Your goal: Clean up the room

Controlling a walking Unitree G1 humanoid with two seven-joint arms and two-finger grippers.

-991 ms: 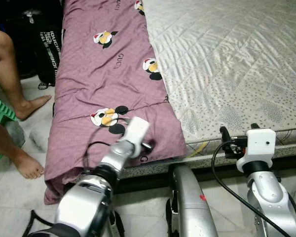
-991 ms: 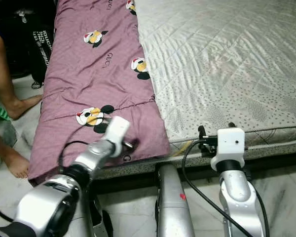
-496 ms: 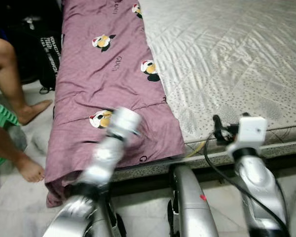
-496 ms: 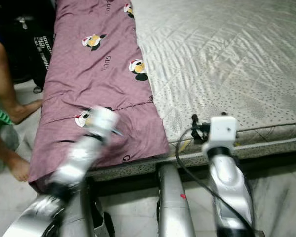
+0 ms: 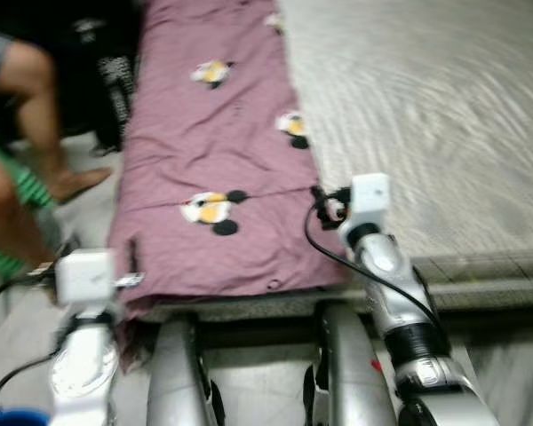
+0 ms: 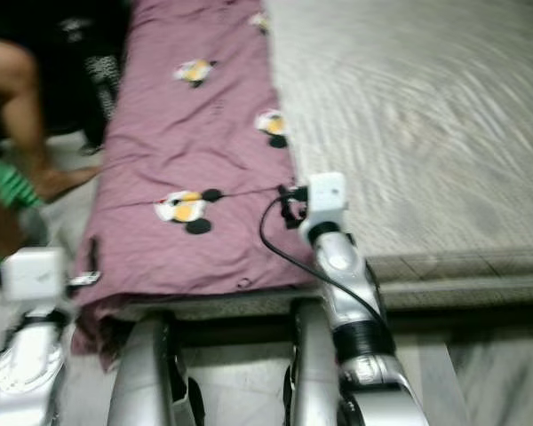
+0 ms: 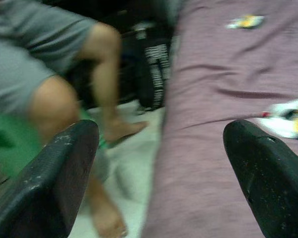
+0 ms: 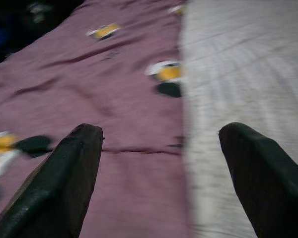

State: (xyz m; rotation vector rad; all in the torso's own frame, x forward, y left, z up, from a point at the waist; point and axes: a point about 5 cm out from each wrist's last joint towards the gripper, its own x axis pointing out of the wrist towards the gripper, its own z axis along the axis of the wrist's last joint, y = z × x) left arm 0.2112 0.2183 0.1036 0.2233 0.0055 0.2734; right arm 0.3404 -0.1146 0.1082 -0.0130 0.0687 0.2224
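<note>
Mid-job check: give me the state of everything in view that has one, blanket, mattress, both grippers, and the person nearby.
Purple blanket: folded into a long strip along the bed's left edge, its near end hanging over.
Mattress: bare, quilted cover exposed.
Left gripper: open, empty, beside the blanket's left edge.
Right gripper: open, empty, over the blanket's right edge.
Person: seated left of the bed, feet on the floor.

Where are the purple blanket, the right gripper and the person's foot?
purple blanket (image 5: 222, 257): left eye view, flat part near bed's foot.
right gripper (image 8: 159, 163): right wrist view, midway between its open fingertips.
person's foot (image 7: 121, 131): left wrist view, top of foot.
</note>
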